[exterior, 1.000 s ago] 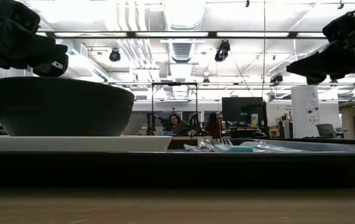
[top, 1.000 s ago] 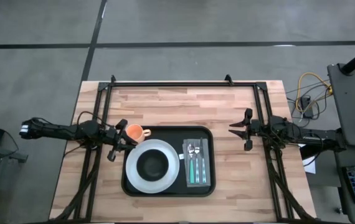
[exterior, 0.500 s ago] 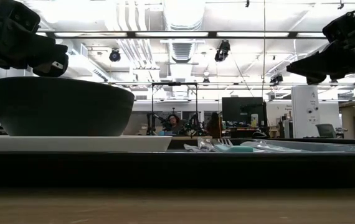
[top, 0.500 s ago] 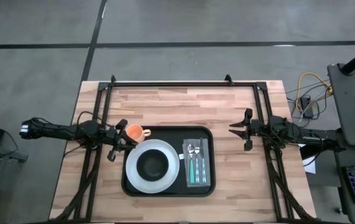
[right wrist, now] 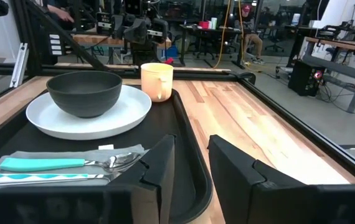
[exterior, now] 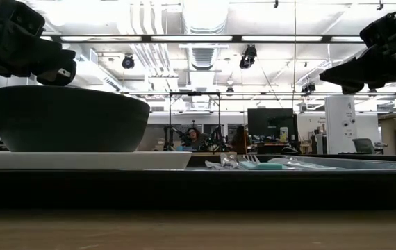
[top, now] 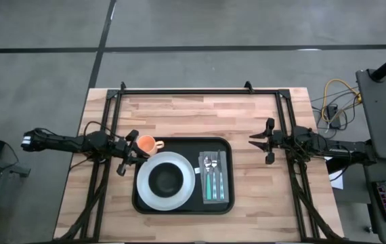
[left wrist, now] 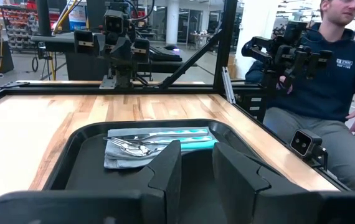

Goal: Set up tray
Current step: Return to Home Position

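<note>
Left gripper (top: 133,153) was found partly open, its two dark fingers (left wrist: 165,171) standing a moderate gap apart with nothing between them. It hung above the table at the left edge of the tray (top: 186,144), just beside an orange cup (top: 145,144) and not touching it. Right gripper (top: 254,141) was in the same condition, parted to a similar gap and holding nothing. It was over bare wood to the right of the tray, well apart from the rim. The low view showed both grippers raised clear of the table top. The tray lay flat near the middle of the wooden table (top: 179,115), toward its front edge, with its long sides running left to right. On the tray's left half sat a white plate (top: 151,198) carrying a dark bowl (top: 166,179) at its centre. The cup stood at the tray's far left corner, close against the plate; whether it sat wholly inside the rim could not be determined. On the right half lay a grey napkin (top: 223,163) with three pieces of cutlery (top: 215,184) side by side on it, teal handles toward the front edge and metal ends toward the far side. Beyond the table the left wrist view showed a seated person (left wrist: 327,81) in a dark blue top.
</note>
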`<action>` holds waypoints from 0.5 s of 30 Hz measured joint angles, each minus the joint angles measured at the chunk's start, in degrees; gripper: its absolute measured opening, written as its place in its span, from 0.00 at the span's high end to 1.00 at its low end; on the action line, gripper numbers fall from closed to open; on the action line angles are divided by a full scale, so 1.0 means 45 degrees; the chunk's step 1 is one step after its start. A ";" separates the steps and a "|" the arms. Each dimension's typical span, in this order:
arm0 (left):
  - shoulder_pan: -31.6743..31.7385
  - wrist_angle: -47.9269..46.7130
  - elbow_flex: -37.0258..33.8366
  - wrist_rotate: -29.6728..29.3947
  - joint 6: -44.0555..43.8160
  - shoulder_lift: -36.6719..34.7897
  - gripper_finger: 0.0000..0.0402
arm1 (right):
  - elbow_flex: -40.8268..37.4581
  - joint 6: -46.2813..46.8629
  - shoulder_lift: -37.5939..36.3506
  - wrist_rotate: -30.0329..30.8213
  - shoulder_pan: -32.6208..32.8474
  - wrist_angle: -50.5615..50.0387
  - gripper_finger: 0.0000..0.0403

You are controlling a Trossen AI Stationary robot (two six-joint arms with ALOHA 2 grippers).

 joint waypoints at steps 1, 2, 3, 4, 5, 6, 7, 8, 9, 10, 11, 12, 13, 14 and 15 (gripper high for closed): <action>-0.0005 0.0000 0.0000 0.0000 -0.0001 -0.0003 0.81 | 0.0000 0.0000 0.0002 0.0000 -0.0001 0.0000 0.78; -0.0002 0.0000 0.0000 -0.0001 0.0002 -0.0002 0.81 | 0.0000 0.0000 0.0002 0.0000 0.0002 0.0000 0.78; -0.0004 0.0000 0.0000 -0.0002 0.0000 0.0001 0.81 | 0.0000 0.0000 0.0000 -0.0001 0.0002 0.0000 0.79; -0.0005 0.0000 0.0000 0.0000 -0.0001 0.0000 0.81 | 0.0000 0.0000 0.0002 0.0001 -0.0001 0.0000 0.79; -0.0005 0.0000 0.0000 -0.0002 0.0002 -0.0001 0.81 | 0.0000 0.0000 -0.0001 0.0001 -0.0002 0.0000 0.80; -0.0005 0.0000 0.0000 0.0000 0.0000 -0.0004 0.81 | 0.0000 0.0000 0.0002 0.0000 0.0003 0.0000 0.80; -0.0005 0.0000 0.0000 0.0000 0.0004 -0.0004 0.81 | 0.0000 0.0000 -0.0002 0.0001 -0.0002 0.0000 0.80; -0.0005 0.0000 0.0000 0.0000 0.0004 0.0001 0.81 | 0.0000 0.0000 0.0002 0.0001 -0.0002 0.0000 0.81; -0.0005 0.0000 0.0001 -0.0004 -0.0001 -0.0003 0.81 | 0.0000 0.0000 0.0002 0.0001 -0.0002 0.0000 0.81; -0.0005 0.0000 0.0000 0.0000 -0.0001 0.0001 0.81 | 0.0000 0.0000 0.0002 -0.0004 0.0003 0.0000 0.81; -0.0004 0.0000 0.0001 -0.0001 0.0000 -0.0002 0.81 | 0.0000 0.0000 -0.0002 0.0001 -0.0001 0.0000 0.81; -0.0005 0.0000 0.0000 0.0000 0.0000 0.0000 0.81 | 0.0000 0.0000 0.0000 0.0001 0.0001 0.0000 0.81; -0.0002 0.0000 0.0000 -0.0001 0.0002 0.0001 0.81 | 0.0000 0.0000 0.0000 -0.0001 0.0003 0.0000 0.81; -0.0005 0.0000 0.0000 -0.0002 -0.0001 -0.0004 0.81 | 0.0000 0.0000 0.0002 -0.0003 -0.0002 0.0000 0.81; -0.0005 0.0000 0.0000 0.0000 0.0004 -0.0003 0.81 | 0.0000 0.0000 0.0002 0.0001 -0.0002 0.0000 0.80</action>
